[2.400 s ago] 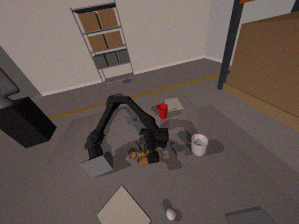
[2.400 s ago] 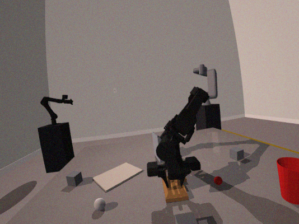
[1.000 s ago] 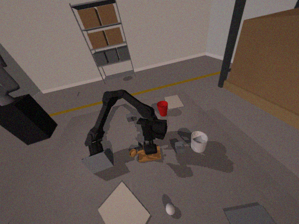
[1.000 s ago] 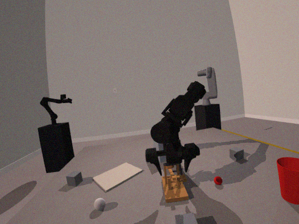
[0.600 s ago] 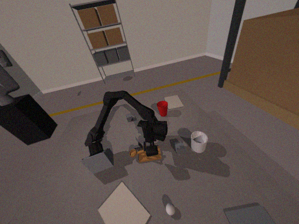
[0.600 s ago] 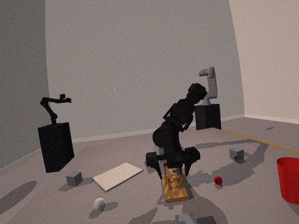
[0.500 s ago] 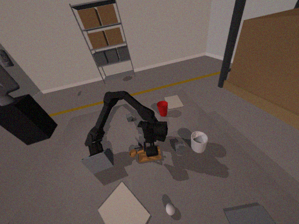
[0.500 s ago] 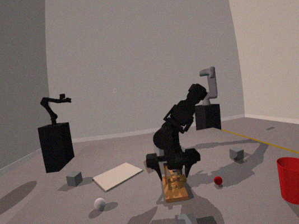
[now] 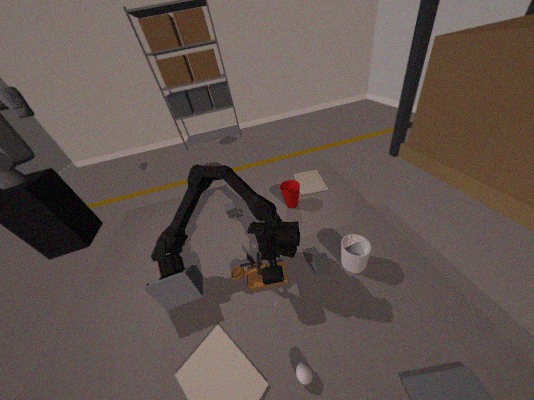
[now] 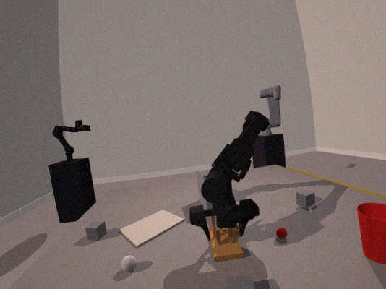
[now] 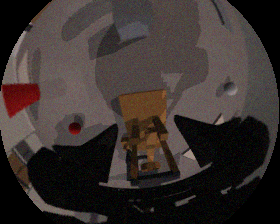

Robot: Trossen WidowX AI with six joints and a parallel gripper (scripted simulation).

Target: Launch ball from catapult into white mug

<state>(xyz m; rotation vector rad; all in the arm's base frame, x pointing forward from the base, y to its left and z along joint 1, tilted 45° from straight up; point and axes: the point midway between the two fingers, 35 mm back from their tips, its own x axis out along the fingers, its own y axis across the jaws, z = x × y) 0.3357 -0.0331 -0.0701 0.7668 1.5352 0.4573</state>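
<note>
The orange-brown catapult (image 9: 252, 283) (image 10: 228, 253) (image 11: 143, 106) stands on the floor under the arm. Its round cup (image 9: 237, 272) points toward the arm's base and shows no ball in it. My gripper (image 10: 225, 236) (image 11: 146, 122) is open and empty, pointing down, with one finger on each side of the catapult's frame. A red ball (image 10: 281, 233) (image 11: 75, 128) lies on the floor to one side of the catapult; the arm hides it in the top view. A white ball (image 9: 304, 373) (image 10: 129, 264) (image 11: 230, 89) lies on the other side. The white mug (image 9: 355, 255) stands upright beyond the catapult's front end.
A red cup (image 9: 291, 194) (image 10: 374, 233) (image 11: 21, 98) stands upright on the red ball's side. A cream board (image 9: 220, 367) (image 10: 152, 228) lies on the white ball's side, and a cream tile (image 9: 311, 182) lies behind the red cup. Grey blocks (image 10: 305, 199) (image 10: 95, 230) sit farther off.
</note>
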